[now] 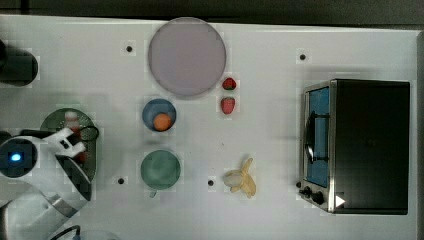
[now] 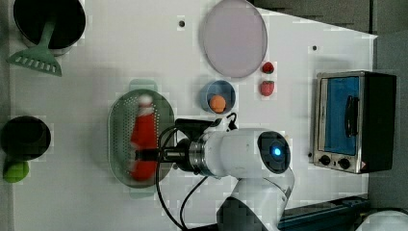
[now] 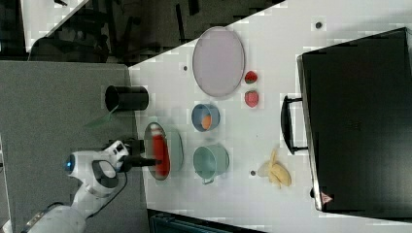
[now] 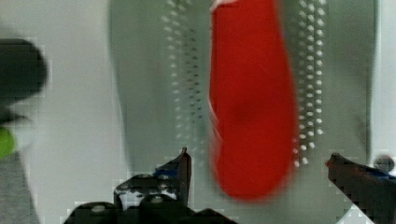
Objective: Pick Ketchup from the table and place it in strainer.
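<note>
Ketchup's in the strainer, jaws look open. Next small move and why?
Probably lift the gripper straight up and away. The ketchup lies lengthwise inside the strainer, and in the wrist view the fingers stand spread on either side of the bottle, gripping nothing. Rising first should avoid nudging the bottle or the strainer's rim.

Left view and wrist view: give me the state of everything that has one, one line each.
ketchup: lying on its side in the strainer, white cap toward the left view's top.
strainer: on the table, holding the ketchup.
tool: open, fingers either side of the bottle's base, not gripping.
blue bowl: holds an orange ball.
lilac plate: bare.
toaster oven: door shut.
</note>
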